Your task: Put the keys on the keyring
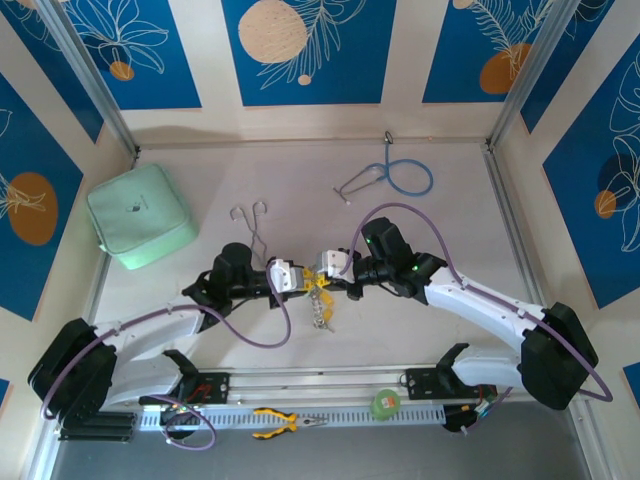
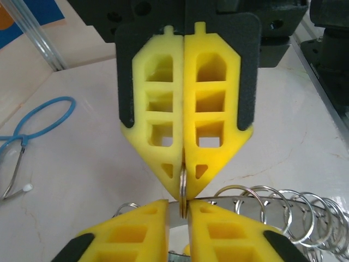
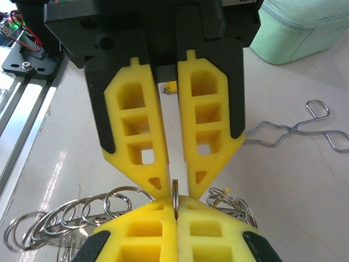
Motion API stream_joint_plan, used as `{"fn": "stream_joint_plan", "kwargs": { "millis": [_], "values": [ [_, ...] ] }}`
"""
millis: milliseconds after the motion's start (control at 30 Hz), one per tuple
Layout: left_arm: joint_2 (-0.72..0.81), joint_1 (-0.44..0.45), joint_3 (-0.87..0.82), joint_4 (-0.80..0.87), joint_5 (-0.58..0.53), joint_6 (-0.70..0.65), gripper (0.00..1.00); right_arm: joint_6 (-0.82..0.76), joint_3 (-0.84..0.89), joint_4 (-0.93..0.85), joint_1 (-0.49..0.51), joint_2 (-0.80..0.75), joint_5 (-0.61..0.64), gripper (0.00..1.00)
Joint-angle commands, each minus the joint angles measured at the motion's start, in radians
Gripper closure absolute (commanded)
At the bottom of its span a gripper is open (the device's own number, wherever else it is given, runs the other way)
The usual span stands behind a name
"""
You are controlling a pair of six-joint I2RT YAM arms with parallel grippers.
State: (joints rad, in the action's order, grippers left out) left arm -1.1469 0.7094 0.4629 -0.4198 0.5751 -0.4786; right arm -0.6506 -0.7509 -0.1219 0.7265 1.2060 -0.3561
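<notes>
Right gripper [image 3: 175,210]: clamped on small ring [image 3: 175,191] of keyring [image 2: 256,203], edge-on. Left gripper [image 2: 177,210]: directly opposite, tips narrowly apart, straddling it.

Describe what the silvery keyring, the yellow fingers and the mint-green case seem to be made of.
Silvery keyring of looped rings: polished metal, with bright reflections. Yellow lattice fingers: matte, probably moulded or printed plastic, given the dull, uniform colour. Mint-green rounded case: likely soft fabric or faux leather, with a visible seam line.

Robot lab test cell: white table [image 1: 300,190] walled by blue printed panels [image 1: 340,70] on aluminium posts [image 1: 85,70]; two robot arms [image 1: 480,300] bolted at the table's near edge.
</notes>
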Motion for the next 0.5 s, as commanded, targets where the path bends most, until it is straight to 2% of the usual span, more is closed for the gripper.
{"fn": "stream_joint_plan", "kwargs": {
  "millis": [0,133,333,467],
  "values": [
    [0.001,0.011,0.006,-0.050,0.032,-0.008,0.89,-0.028,-0.003,0.018,0.019,-0.004,-0.010,1.00],
    [0.007,0.015,-0.005,-0.074,0.029,-0.011,1.00,-0.029,-0.002,0.014,0.024,-0.002,0.020,0.99],
    [0.016,0.023,-0.040,-0.110,0.008,-0.033,1.00,-0.020,0.043,0.030,-0.015,-0.063,0.042,0.73],
    [0.015,0.027,-0.059,-0.138,0.001,-0.045,1.00,-0.026,0.074,0.008,-0.041,-0.105,0.033,0.71]
  ]
}}
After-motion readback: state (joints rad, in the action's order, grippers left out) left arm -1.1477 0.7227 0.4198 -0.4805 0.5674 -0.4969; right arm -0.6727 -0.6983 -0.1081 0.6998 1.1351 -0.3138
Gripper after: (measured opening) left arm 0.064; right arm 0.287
